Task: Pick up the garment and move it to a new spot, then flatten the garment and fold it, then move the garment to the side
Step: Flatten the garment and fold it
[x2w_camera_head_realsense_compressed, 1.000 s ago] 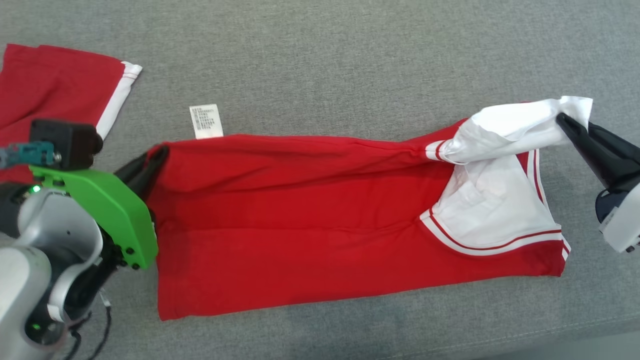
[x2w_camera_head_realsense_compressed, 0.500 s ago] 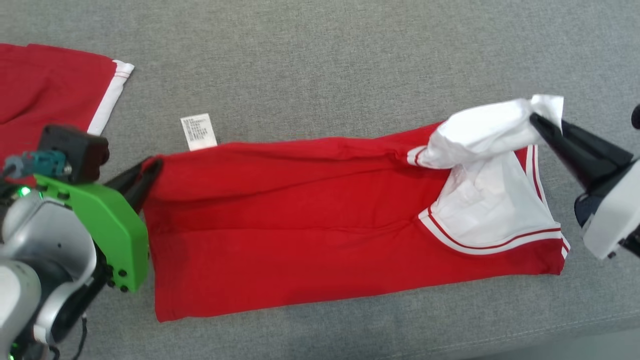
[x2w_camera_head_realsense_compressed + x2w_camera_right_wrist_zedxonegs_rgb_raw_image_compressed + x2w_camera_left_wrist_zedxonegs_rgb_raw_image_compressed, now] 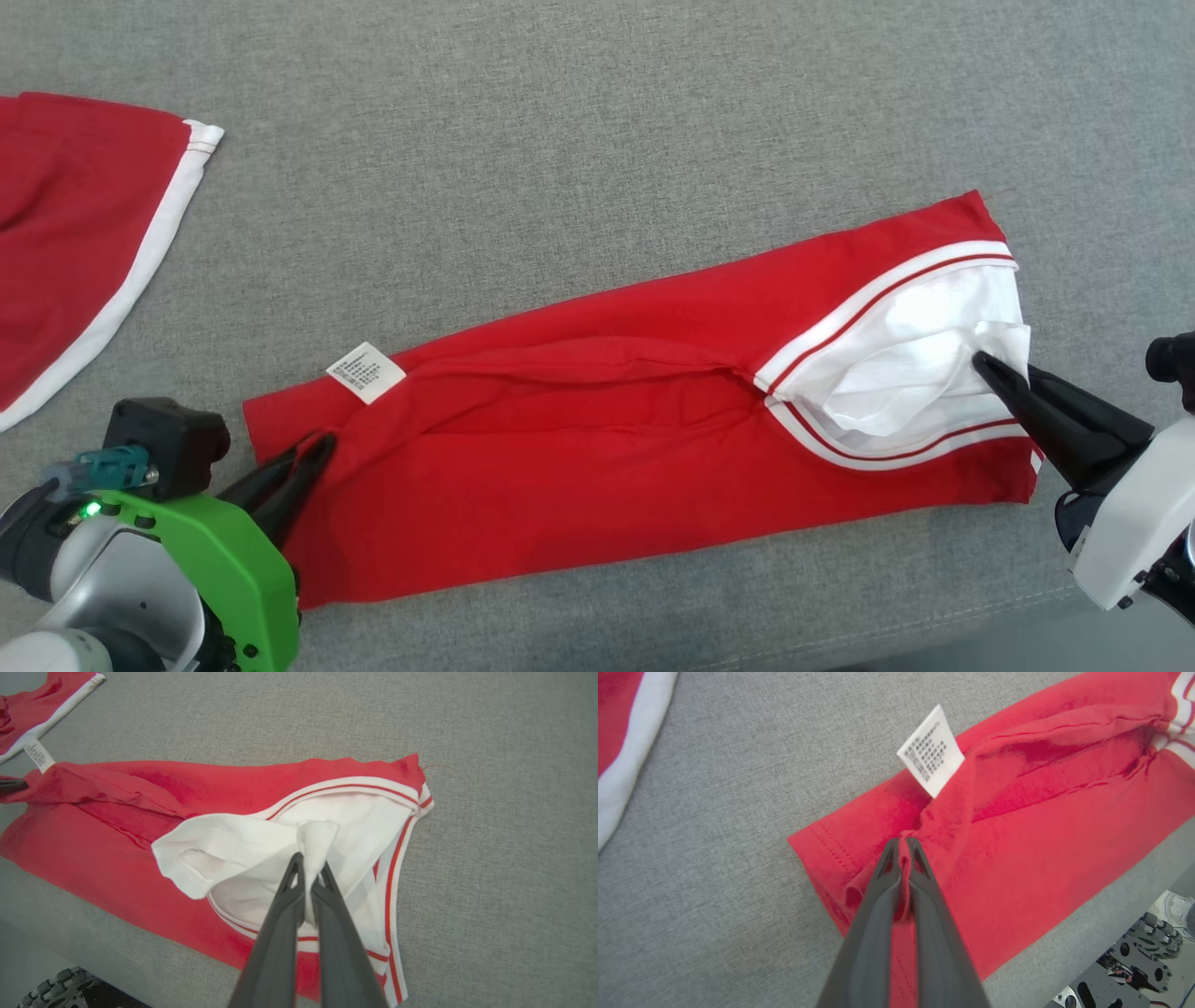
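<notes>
While the left tool (image 3: pixel 901 848) clamps the garment (image 3: pixel 597 504) at its red hem and the right tool (image 3: pixel 308 868) pinches its white fabric, uneven pulling could bunch the fold.

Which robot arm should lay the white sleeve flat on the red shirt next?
Right, probably. The right end effector is shut on the white sleeve, above the striped end of the shirt. The left end effector pinches the shirt's opposite end, near the tag.
</notes>
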`<state>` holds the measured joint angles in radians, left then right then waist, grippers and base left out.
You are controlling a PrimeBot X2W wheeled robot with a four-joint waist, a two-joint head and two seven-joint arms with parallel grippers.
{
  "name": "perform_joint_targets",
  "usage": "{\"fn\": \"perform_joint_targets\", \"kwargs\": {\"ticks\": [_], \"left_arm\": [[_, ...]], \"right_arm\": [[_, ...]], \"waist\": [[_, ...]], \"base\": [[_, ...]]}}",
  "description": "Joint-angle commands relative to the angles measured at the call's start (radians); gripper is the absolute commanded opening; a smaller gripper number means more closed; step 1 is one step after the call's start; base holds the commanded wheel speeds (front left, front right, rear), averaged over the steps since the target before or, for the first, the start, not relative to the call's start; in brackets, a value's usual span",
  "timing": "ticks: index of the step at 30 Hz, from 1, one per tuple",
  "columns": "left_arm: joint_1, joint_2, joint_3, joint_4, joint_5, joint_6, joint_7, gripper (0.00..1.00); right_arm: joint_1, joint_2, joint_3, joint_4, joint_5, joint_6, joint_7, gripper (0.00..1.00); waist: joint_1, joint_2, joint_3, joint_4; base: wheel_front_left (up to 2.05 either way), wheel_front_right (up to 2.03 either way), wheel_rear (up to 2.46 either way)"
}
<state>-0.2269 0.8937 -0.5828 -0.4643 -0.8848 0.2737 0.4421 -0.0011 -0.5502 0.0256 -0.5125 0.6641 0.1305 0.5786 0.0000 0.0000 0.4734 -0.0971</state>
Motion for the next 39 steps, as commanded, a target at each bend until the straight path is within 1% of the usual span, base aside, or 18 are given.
{"fn": "perform_joint_targets", "kwargs": {"ticks": [1,7,11,14,16,17,18,19,20,23,25,27,30,33,35,38,39], "left_arm": [[0.025,0.011,0.016,0.000,-0.006,0.012,-0.021,0.00],[0.058,0.037,0.072,-0.016,-0.019,0.036,-0.075,0.00],[0.084,0.058,0.096,-0.037,-0.035,0.047,-0.088,0.00],[0.122,0.046,0.068,-0.038,-0.044,0.034,-0.080,0.00],[0.137,0.041,0.049,-0.026,-0.039,0.032,-0.079,0.00],[0.142,0.035,0.044,-0.019,-0.038,0.035,-0.084,0.05],[0.146,0.031,0.041,-0.012,-0.032,0.038,-0.090,0.36],[0.150,0.027,0.035,-0.003,-0.030,0.037,-0.093,0.69],[0.155,0.022,0.030,0.005,-0.028,0.036,-0.095,1.00],[0.161,0.011,0.020,0.015,-0.019,0.040,-0.107,1.00],[0.170,0.012,0.021,0.012,-0.005,0.053,-0.120,1.00],[0.185,0.018,0.029,-0.004,0.008,0.080,-0.138,1.00],[0.205,0.023,0.054,-0.042,0.046,0.133,-0.177,1.00],[0.204,0.002,0.100,-0.070,0.082,0.192,-0.252,1.00],[0.193,-0.019,0.128,-0.066,0.114,0.222,-0.309,1.00],[0.187,-0.049,0.153,-0.049,0.141,0.250,-0.384,1.00],[0.196,-0.064,0.154,-0.042,0.139,0.251,-0.401,1.00]], "right_arm": [[0.013,0.008,0.003,0.007,-0.005,0.000,-0.015,0.00],[0.023,0.014,0.001,0.006,-0.002,0.000,-0.026,0.00],[0.041,0.018,0.008,0.006,0.008,0.000,-0.019,0.00],[0.048,0.018,0.022,0.026,0.010,0.000,-0.015,0.00],[0.051,0.012,0.031,0.040,0.003,0.000,-0.008,0.00],[0.048,0.007,0.035,0.041,-0.003,0.000,-0.008,0.00],[0.043,0.007,0.032,0.045,-0.012,0.000,-0.014,0.13],[0.042,0.002,0.036,0.050,-0.016,0.000,-0.009,0.48],[0.048,0.001,0.038,0.053,-0.014,0.000,0.001,1.00],[0.058,0.004,0.011,0.047,-0.001,0.000,0.023,1.00],[0.063,0.006,-0.028,0.038,0.017,0.000,0.053,1.00],[0.054,0.017,-0.080,0.035,0.047,0.000,0.094,1.00],[0.009,0.008,-0.142,0.041,0.072,0.000,0.171,1.00],[-0.055,0.027,-0.161,0.091,0.074,0.000,0.230,1.00],[-0.093,0.037,-0.145,0.145,0.056,0.000,0.265,1.00],[-0.134,0.061,-0.129,0.227,0.026,0.000,0.297,1.00],[-0.141,0.067,-0.126,0.254,0.015,0.000,0.303,1.00]], "waist": [[0.0000,0.0000,0.003,-0.005],[0.0000,0.0000,-0.004,-0.006],[0.0000,0.0000,-0.006,-0.007],[0.0000,0.0000,-0.002,-0.009],[0.0000,0.0000,-0.001,-0.012],[0.0000,0.0000,-0.001,-0.012],[0.0000,0.0000,-0.002,-0.012],[0.0000,0.0000,-0.003,-0.012],[0.0000,0.0000,-0.006,-0.011],[0.0000,0.0000,-0.017,-0.009],[0.0000,0.0000,-0.027,-0.008],[0.0000,0.0000,-0.035,-0.009],[0.0000,0.0000,-0.041,-0.005],[0.0000,0.0000,-0.040,0.011],[0.0000,0.0000,-0.041,0.029],[0.0000,0.0000,-0.040,0.064],[0.0000,0.0000,-0.040,0.075]], "base": [[0.00,0.00,0.00],[0.00,0.00,0.00],[0.00,0.00,0.00],[0.00,0.00,0.00],[0.00,0.00,0.00],[0.00,0.00,0.00],[0.00,0.00,0.00],[0.00,0.00,0.00],[0.00,0.00,0.00],[0.00,0.00,0.00],[0.00,0.00,0.00],[0.00,0.00,0.00],[0.00,0.00,0.00],[0.00,0.00,0.00],[0.00,0.00,0.00],[0.00,0.00,0.00],[0.00,0.00,0.00]]}}
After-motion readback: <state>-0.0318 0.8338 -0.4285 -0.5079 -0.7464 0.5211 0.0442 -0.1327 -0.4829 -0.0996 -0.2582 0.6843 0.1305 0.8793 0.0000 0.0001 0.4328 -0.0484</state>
